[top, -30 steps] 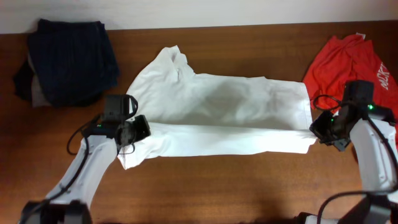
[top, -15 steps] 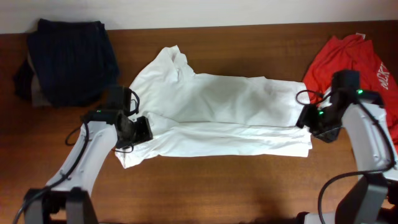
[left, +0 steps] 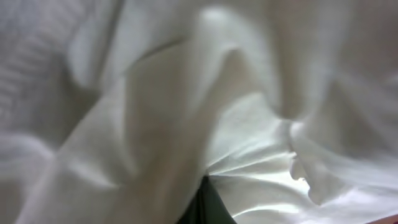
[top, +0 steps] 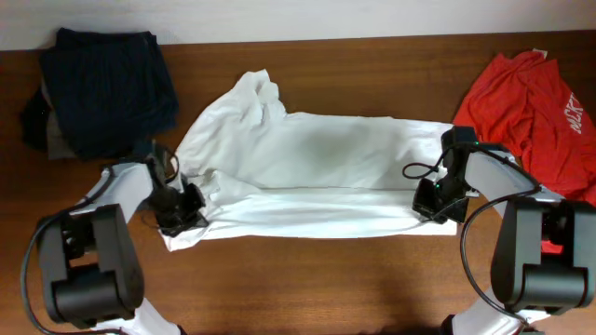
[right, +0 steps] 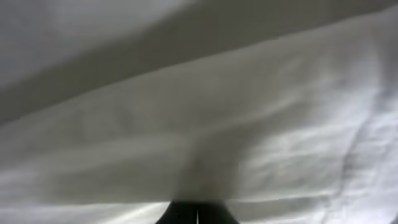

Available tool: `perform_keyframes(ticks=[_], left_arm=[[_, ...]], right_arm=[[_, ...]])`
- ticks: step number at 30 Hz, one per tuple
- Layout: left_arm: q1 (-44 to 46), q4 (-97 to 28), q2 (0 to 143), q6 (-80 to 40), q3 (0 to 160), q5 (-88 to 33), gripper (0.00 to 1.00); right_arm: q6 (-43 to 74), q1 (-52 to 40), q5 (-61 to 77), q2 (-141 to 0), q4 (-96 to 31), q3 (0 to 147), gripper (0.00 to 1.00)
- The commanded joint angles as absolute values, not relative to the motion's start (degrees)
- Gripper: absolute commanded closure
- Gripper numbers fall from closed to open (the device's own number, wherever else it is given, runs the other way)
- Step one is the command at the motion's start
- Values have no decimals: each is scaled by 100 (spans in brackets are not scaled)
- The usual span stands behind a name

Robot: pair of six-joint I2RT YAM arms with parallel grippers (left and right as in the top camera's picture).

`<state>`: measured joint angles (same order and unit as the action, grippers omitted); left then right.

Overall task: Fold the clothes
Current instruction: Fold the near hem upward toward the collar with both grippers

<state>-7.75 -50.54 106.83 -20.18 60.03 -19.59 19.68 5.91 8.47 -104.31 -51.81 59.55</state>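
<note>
- Across the middle of the table (top: 307, 279) the white shirt (top: 326, 158) lies stretched left to right, its near long edge doubled over into a band. By my reading you are partway through a lengthwise fold.
- Your left gripper (top: 183, 201) sits low on the cloth at the shirt's near left corner. Your right gripper (top: 434, 199) sits the same way at the near right corner.
- You can tell from the wrist views that both claws stand closed. From overhead the arms hide the fingers, but both wrist views show the dark, closed fingertips at the bottom edge against blurred white cloth.
- In the left wrist view, creases fan out from a dark sliver (left: 208, 205) at the bottom edge. That hints at a pinch but does not prove one.
- The next move, as I judge it, needs both ends carried together at the same height and pace. Keep the cloth taut between them so the band does not sag or twist.
- Mind the collar end at the far left, which is bunched and will probably need smoothing before the fold sits flat.
- The red tee (top: 521, 88) lies crumpled at the far right, not yet folded, and a heap of dark garments (top: 102, 84) sits at the far left.
- White lettering shows on the red tee near the picture's right edge, but it is too small and cut off to read. You can see no label or brand on the white shirt.
</note>
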Motion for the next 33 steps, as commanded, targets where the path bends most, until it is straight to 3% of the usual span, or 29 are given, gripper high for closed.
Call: perform_keyframes(ticks=[1,7,8,9,10,11,12,13,16,25,29,31,33], left_arm=[[-1382,-5439,10991,-2399,5806,-338,99],[-1485,-5607,10001,-2252,5808,-316,98],[-1439,-5649,9564,-2202,5808,-316,93],[-1378,-5671,9223,-2200,5808,-318,87],[-1330,-5688,9006,-2200,5811,-318,79],[-1227,-5706,8621,-2202,5811,-320,24],[-1153,-5739,8399,-2200,5811,-320,4],[-1070,-5815,8289,-2202,5811,-381,1],[-735,-5922,8462,-2209,5806,-906,1],[-353,-5258,10018,-2783,5806,-1011,3],[-351,-4897,10130,-2781,5806,-1031,31],[-351,-4862,10130,-2781,5806,-1033,34],[-351,-4825,10130,-2781,5806,-1033,42]], right_arm=[[2215,563,397,-10619,-5216,5909,96],[2322,565,-78,-10385,-5865,6346,92],[2322,565,-97,-10230,-6080,6565,84],[2320,565,-84,-10134,-6213,6705,43],[2300,563,-73,-10079,-6311,6827,8],[2296,563,-69,-10068,-6440,6976,1],[2296,563,-69,-10068,-6464,7019,1],[2298,563,-67,-10068,-6464,7019,1],[2300,563,178,-10071,-6451,7019,1],[2279,563,316,-10071,-6436,7017,1],[2279,563,316,-10071,-6429,7017,1],[2279,563,316,-10071,-6427,7017,1],[2279,563,316,-10068,-6410,7017,1]])
